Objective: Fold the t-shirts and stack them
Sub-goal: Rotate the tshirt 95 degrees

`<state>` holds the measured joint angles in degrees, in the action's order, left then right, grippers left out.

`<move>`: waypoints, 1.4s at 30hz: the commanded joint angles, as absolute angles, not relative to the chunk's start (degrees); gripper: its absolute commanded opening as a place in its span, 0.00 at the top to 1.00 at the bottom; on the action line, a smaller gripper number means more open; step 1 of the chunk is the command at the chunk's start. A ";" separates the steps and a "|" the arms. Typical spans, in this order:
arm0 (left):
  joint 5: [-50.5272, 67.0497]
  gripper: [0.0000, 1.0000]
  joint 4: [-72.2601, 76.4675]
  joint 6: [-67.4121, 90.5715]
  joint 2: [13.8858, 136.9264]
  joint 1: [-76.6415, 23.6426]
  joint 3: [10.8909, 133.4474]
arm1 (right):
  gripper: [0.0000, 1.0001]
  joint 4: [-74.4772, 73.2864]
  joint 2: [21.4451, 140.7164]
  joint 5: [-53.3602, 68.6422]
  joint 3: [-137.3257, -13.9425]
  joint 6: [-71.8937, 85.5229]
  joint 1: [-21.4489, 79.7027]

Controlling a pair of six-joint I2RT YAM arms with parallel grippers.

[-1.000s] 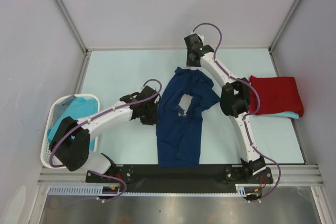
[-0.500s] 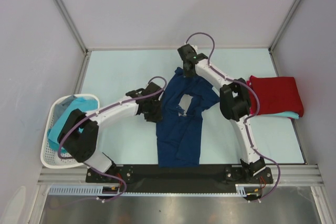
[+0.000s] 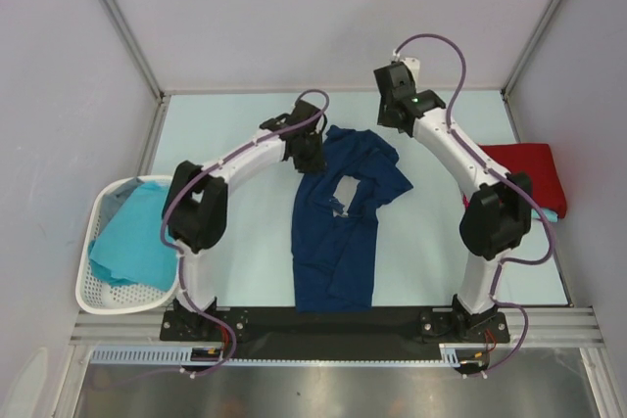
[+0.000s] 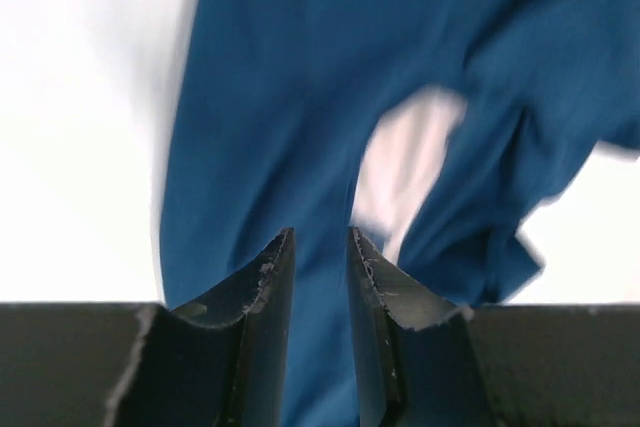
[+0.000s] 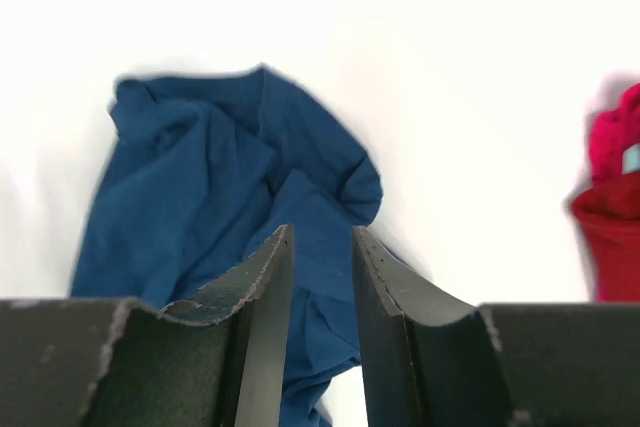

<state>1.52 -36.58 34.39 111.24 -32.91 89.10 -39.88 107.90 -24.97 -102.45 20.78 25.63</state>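
The navy blue t-shirt (image 3: 333, 242) is lying crumpled in the middle of the table (image 3: 225, 134), not folded yet. To its right the red t-shirt (image 3: 534, 168) is sitting neatly folded, so that part looks done. To its left, turquoise t-shirts (image 3: 132, 242) are waiting in the white basket (image 3: 93, 291), so I think lots of folding is left. The left pincer (image 4: 318, 237) is hovering over the navy shirt's far left corner, jaws a little apart and holding nothing. The right pincer (image 5: 320, 232) is hovering past its far right corner, also a little apart and empty. The shirt's near hem is lying right by the black rail (image 3: 392, 325), but bare table is showing on its other sides for spreading.
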 commanded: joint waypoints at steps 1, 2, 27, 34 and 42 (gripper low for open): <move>3.16 0.67 -39.88 31.56 122.56 -30.77 105.32 | 0.66 -39.72 104.86 -24.97 -99.85 22.58 25.13; 3.51 0.68 -41.29 30.77 124.78 -30.50 109.12 | 0.66 -39.99 103.98 -25.05 -99.41 22.94 25.48; 9.22 0.60 -45.18 24.43 148.71 -26.46 140.18 | 0.67 -37.62 93.78 -25.23 -85.61 23.91 31.20; 9.85 0.59 -40.35 26.72 145.03 -26.81 135.01 | 0.68 -37.79 92.99 -25.66 -84.29 24.00 31.90; 11.07 0.57 -39.73 26.37 144.31 -27.25 136.06 | 0.68 -37.97 92.55 -26.28 -83.94 23.99 31.99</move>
